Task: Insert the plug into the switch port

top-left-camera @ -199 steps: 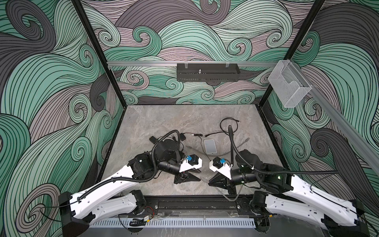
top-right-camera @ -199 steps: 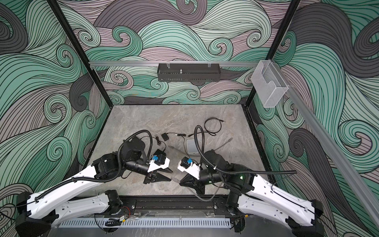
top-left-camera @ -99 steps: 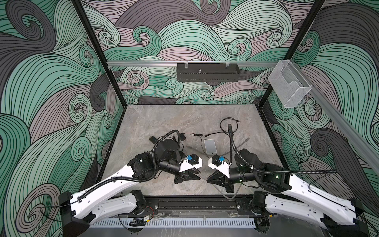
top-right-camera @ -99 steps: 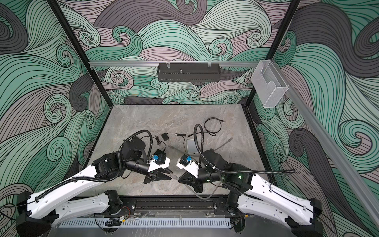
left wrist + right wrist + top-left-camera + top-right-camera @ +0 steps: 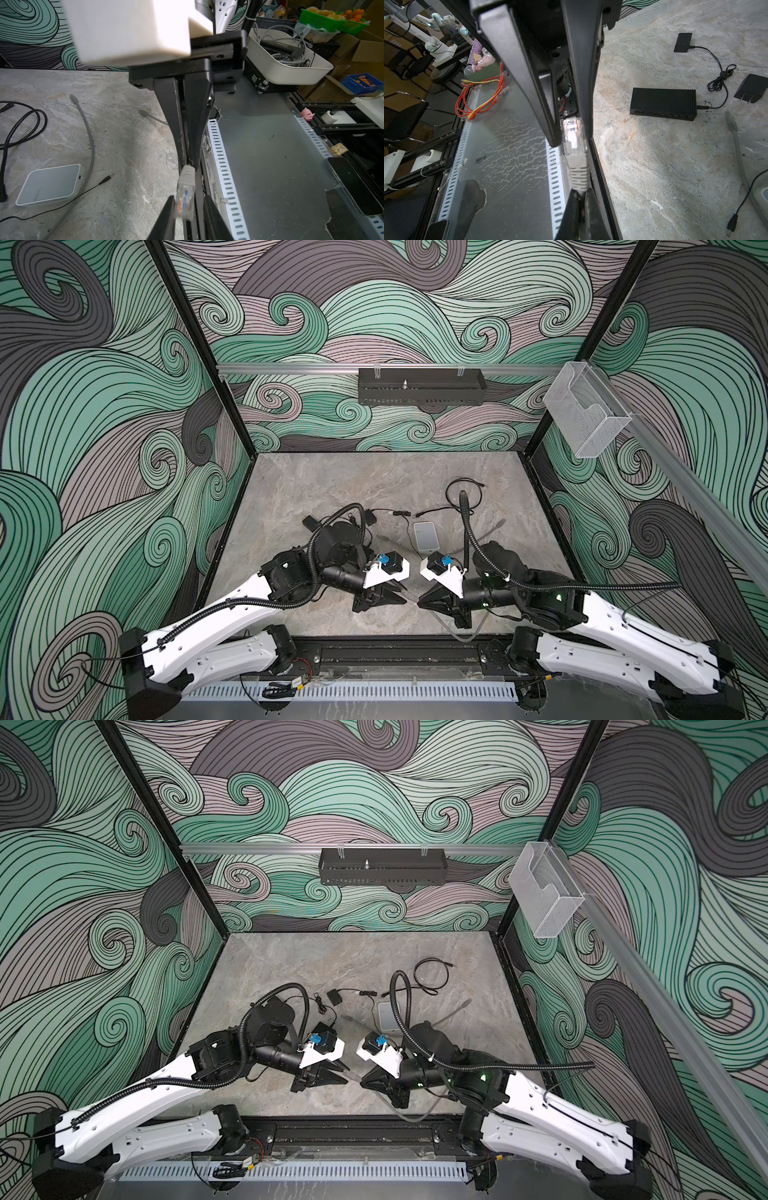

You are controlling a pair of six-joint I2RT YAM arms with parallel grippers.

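Currently both arms meet low in the middle of both top views, close to the front edge of the marbled surface [image 5: 374,481]. My right gripper [image 5: 420,601] has its fingers [image 5: 568,218] clenched on the grey Ethernet cable [image 5: 454,637] just behind the boot. That leaves the plug [image 5: 573,131] sticking out, clear of the surface, towards my left gripper [image 5: 404,594]. The left fingers [image 5: 166,220] stand on either side of the plug's clear head. I cannot tell whether they press on it or only bracket it.

The black network switch [image 5: 662,101] lies flat at centre right of the right wrist view, well apart from the plug. Its row of ports faces the lower edge of that frame, and a thin black lead [image 5: 718,68] runs into its right end. None of the ports I can see holds a plug.

By my reading the pickup is done and I am partway through a handover or regrasp. What is left is the main part: settling one firm hold on the plug, carrying it across to the switch, lining it up with a port and pushing it home.
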